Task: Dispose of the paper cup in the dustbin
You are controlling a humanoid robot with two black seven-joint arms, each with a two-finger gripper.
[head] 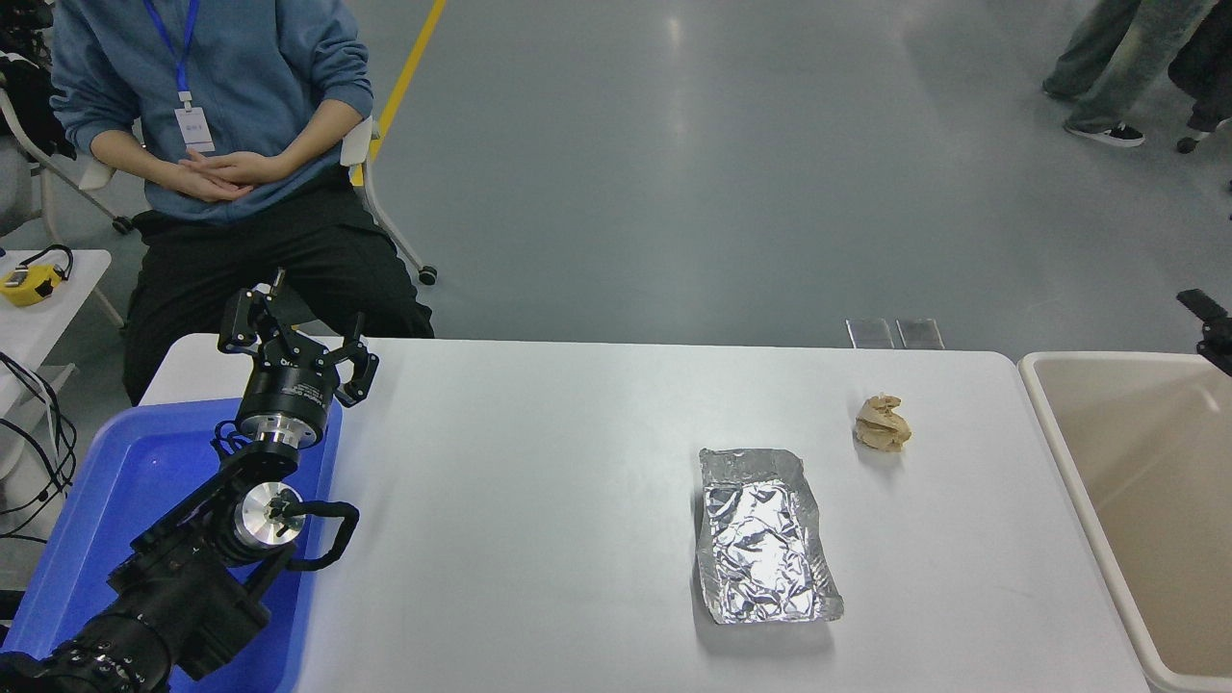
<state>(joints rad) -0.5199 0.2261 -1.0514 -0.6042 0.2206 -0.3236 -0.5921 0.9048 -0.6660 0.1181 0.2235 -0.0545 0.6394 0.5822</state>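
The paper cup is out of view. The beige dustbin (1136, 500) stands at the table's right end, and the part of its inside that I can see holds nothing. Only a black tip of my right gripper (1207, 321) shows at the picture's right edge, above the dustbin's far rim. My left arm is parked at the lower left, its gripper (296, 332) open and empty over the far edge of the blue tray (106, 500).
A crinkled foil pouch (765, 534) lies right of the table's middle. A crumpled brown paper wad (882, 422) lies beyond it. A person sits at the far left with hands folded (217, 173). A side table (48, 308) holds a yellow device.
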